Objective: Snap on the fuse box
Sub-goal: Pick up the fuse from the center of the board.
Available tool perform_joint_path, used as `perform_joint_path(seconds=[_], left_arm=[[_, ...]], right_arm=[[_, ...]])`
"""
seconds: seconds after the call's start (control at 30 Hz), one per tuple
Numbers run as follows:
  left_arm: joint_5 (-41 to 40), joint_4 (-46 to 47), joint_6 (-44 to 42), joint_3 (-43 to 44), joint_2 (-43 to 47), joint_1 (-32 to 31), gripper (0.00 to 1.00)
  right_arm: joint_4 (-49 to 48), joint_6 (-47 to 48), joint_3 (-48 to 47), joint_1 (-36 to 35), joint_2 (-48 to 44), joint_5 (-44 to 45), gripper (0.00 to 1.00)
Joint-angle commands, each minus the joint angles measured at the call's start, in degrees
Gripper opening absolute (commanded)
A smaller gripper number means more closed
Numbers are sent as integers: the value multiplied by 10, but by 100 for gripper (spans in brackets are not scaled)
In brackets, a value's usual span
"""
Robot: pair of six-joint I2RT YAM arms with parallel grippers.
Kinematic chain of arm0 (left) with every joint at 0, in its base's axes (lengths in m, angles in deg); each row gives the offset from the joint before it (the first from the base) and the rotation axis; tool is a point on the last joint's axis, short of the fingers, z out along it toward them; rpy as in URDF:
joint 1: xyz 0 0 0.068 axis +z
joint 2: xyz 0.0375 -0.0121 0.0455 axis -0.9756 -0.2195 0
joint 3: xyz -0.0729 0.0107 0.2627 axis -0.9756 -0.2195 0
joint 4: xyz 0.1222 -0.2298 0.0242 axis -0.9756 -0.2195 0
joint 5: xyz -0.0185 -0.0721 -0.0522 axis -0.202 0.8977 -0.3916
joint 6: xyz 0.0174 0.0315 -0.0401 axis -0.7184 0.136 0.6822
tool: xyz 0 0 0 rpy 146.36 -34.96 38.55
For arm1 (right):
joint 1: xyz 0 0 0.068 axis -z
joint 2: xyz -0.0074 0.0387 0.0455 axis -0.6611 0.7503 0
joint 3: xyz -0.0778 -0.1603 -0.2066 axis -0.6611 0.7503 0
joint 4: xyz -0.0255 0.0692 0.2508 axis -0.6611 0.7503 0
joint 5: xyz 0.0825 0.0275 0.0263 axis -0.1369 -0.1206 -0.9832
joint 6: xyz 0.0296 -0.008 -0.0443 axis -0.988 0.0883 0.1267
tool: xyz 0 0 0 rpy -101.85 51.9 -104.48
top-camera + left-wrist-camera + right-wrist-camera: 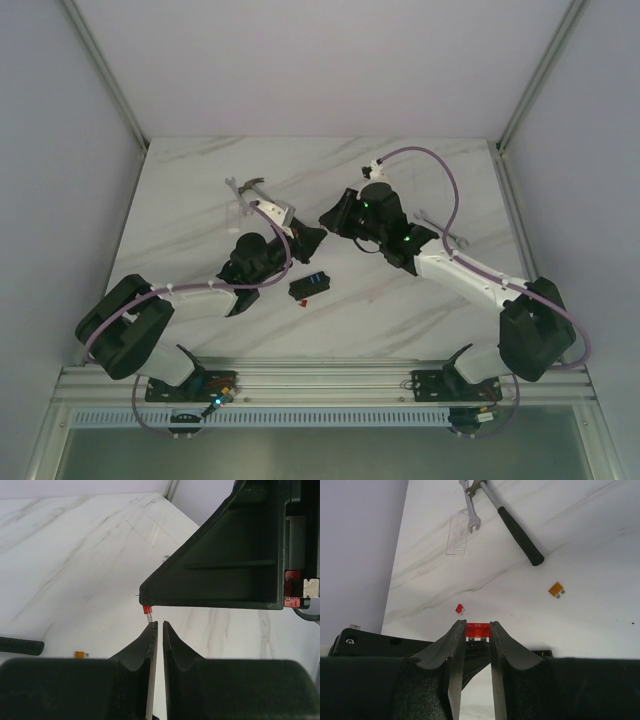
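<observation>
The fuse box (310, 285) is a small black block with blue and red pieces in its centre. It lies on the marble table (200, 180), nearer than both grippers, and just an edge of it shows in the right wrist view. My right gripper (327, 217) (477, 626) is shut on a small red fuse (477, 630) held at its fingertips above the table. My left gripper (316, 237) (160, 624) is shut with only a thin slit between the fingers and nothing in them. It sits just under the right gripper, tip to tip.
A loose red fuse (459, 609) (146, 610) lies beside the fuse box. An orange fuse (556, 589), a black-handled hammer (517, 527), a wrench (468, 505) and a clear plastic lid (457, 534) lie farther left. Another wrench (445, 232) lies right.
</observation>
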Motion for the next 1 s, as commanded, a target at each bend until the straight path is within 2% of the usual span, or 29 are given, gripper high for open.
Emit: perform_joint_path(seconds=[0.0,0.2,0.27,0.4,0.9,0.97], left_arm=[[14,21,-12,15,4,-2,16],[13,18,-9,14,8,-3,11],[11,16,-12,14,11,-3,5],[11,11,-17,14,15,-2,0],[21,-25,-45,4,45,-2,0],[11,-32,-39,1,49,-3,19]], right_arm=[[-16,-7,7,-4,-5,-9,22],[-16,-7,10,-6,-4,-12,22],[-17,-7,11,-5,-4,-14,22],[-18,-8,14,-5,-7,-14,22],[-33,-6,24,-5,-15,-30,22],[-33,-5,26,-5,-17,-27,22]])
